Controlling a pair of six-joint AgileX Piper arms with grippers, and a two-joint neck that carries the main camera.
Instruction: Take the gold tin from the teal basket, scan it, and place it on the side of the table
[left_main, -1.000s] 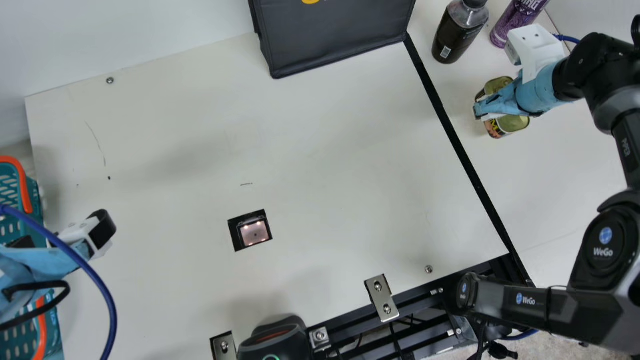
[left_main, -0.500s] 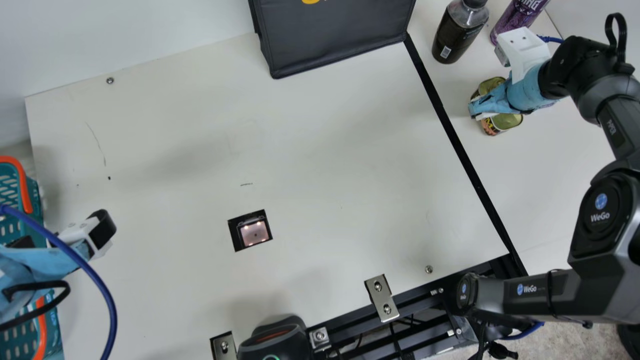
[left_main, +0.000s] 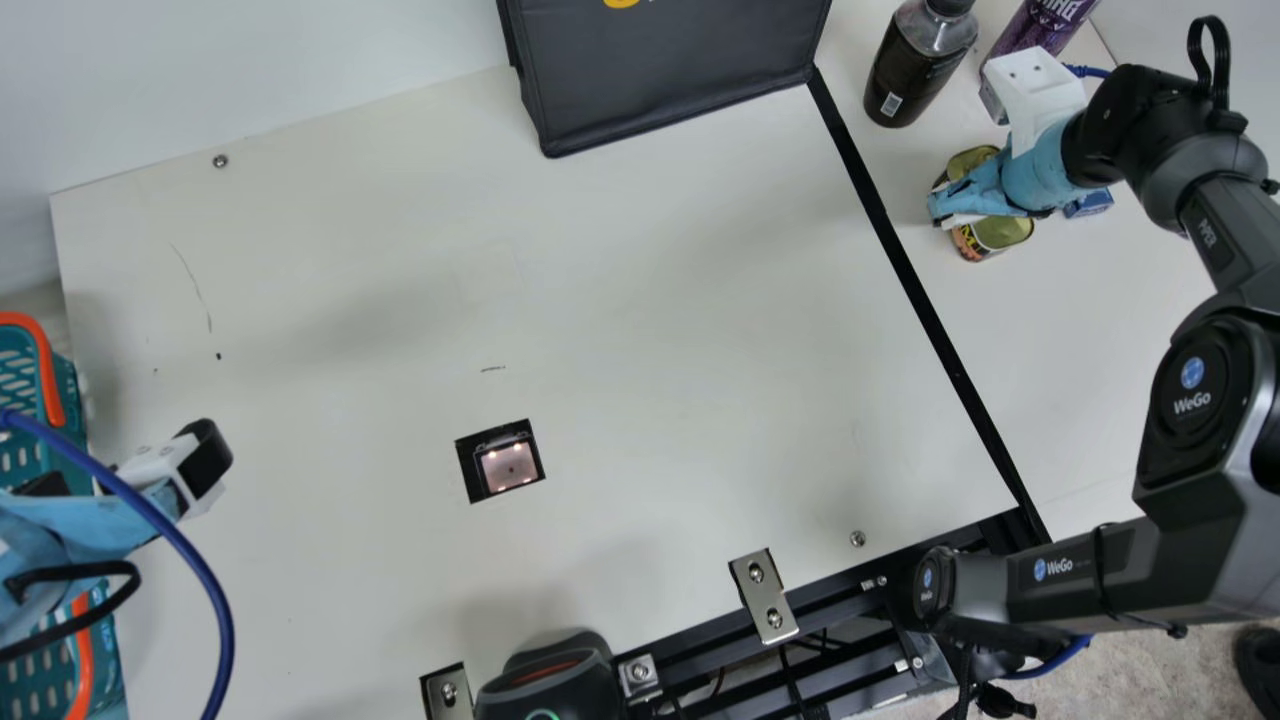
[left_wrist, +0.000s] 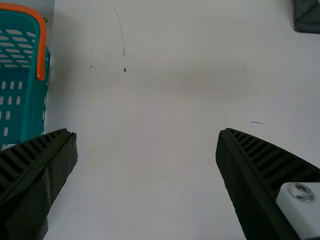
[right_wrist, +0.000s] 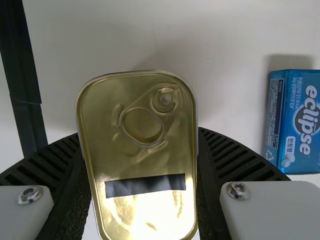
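Over the side tabletop, past the black strip, the right end effector pinches the tin — opening too high could topple it — with the left end effector spread.

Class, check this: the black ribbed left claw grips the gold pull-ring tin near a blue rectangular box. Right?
Wrong side: the right wrist view shows the black ribbed right claw gripping the gold pull-ring tin, near the blue rectangular box.
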